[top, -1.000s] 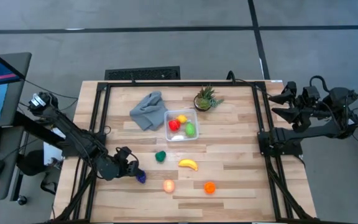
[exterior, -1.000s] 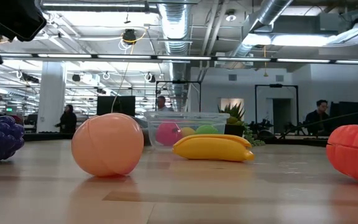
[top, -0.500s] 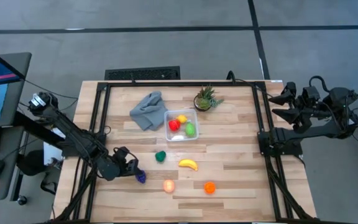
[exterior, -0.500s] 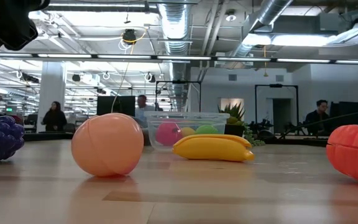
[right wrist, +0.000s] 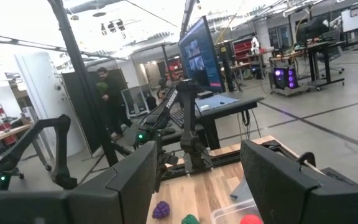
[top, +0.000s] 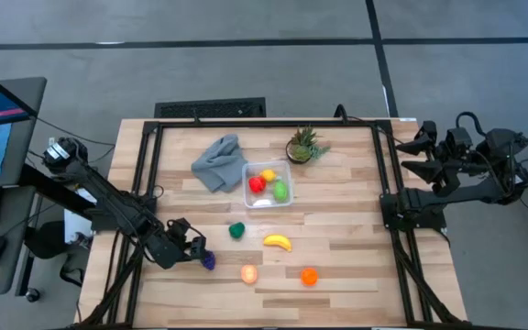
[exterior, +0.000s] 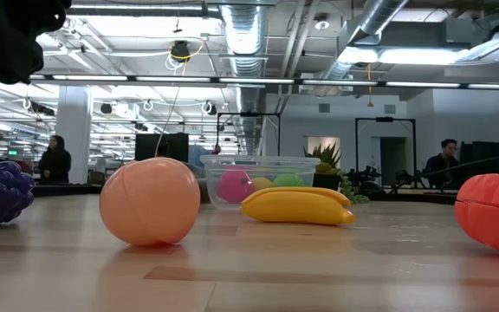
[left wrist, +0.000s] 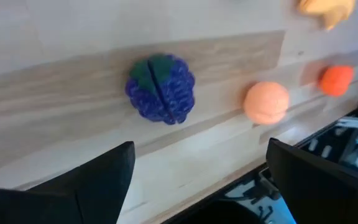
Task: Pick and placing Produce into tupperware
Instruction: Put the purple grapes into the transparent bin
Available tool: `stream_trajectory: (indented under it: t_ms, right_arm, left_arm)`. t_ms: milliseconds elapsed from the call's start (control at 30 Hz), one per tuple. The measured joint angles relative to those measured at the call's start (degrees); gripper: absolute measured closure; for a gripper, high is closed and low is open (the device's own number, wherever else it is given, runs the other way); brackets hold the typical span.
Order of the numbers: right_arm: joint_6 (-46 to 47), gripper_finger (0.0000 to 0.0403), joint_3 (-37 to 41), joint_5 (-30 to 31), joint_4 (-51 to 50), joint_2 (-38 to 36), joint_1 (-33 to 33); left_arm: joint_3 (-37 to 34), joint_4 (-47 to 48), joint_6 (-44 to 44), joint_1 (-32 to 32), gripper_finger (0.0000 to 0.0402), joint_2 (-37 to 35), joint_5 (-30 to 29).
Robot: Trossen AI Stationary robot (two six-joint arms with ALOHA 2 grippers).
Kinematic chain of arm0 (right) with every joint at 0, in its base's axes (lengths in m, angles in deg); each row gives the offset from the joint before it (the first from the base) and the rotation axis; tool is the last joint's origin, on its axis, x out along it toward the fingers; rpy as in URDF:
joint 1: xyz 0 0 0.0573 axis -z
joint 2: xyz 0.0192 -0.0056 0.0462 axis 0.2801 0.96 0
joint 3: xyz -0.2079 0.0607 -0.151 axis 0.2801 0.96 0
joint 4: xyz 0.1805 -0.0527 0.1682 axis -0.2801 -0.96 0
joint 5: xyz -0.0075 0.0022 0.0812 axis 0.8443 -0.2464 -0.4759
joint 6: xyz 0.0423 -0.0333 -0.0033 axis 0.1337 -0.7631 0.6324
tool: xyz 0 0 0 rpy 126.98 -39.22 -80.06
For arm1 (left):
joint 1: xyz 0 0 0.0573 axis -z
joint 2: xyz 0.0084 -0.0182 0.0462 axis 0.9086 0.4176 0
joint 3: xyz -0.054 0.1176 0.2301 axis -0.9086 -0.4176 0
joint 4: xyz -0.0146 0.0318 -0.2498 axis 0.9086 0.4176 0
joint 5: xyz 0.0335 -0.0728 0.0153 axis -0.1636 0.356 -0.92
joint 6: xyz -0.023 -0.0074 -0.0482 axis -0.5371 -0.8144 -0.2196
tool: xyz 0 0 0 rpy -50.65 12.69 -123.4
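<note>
- A wooden table [top: 337, 266] sits between two dark robot arms, with small toy produce spread over the half nearer the front edge.
- The left gripper [top: 189, 249] hangs low near the table's front-left part, just beside a purple grape bunch [top: 208, 261]. Its wrist camera looks down on the grapes [left wrist: 161, 89] between two widely spread fingers [left wrist: 98, 180], so the pincer is released and holds nothing.
- The clear tupperware [top: 268, 184] stands near the middle of the table, with a red, a yellow and a light green piece inside it.
- Outside the tub lie a dark green piece [top: 236, 230], a yellow banana [top: 278, 242], a peach ball [top: 248, 272] and an orange piece [top: 310, 275].
- A grey cloth [top: 216, 161] and a small potted plant [top: 302, 145] sit towards the back; neither belongs to the job.
- The right gripper [top: 426, 151] waits off the table's right edge, fingers parted and empty.
- The step in hand looks like picking up the grapes. To do it well, I would centre the fingers on either side of the bunch, come straight down so neither tip knocks it away, close across its middle, then lift clear before heading to the tub.
</note>
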Motion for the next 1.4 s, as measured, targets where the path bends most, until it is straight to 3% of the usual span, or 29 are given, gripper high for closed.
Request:
stream_trajectory:
  t_ms: [433,667,1400]
  right_arm:
    - [-3.04,0.0147,-0.02,0.02,0.00,-0.02,0.02]
    - [-3.02,0.0147,-0.02,0.13,0.00,-0.02,0.02]
    - [-4.66,0.0147,-0.02,0.17,0.00,-0.02,0.02]
  left_arm:
    - [6.72,4.86,-0.45,-0.29,0.0051,11.23,2.20]
    - [9.05,12.09,-0.59,-1.51,0.0051,12.30,1.61]
    - [9.03,9.67,0.09,-4.31,0.0051,16.21,2.76]
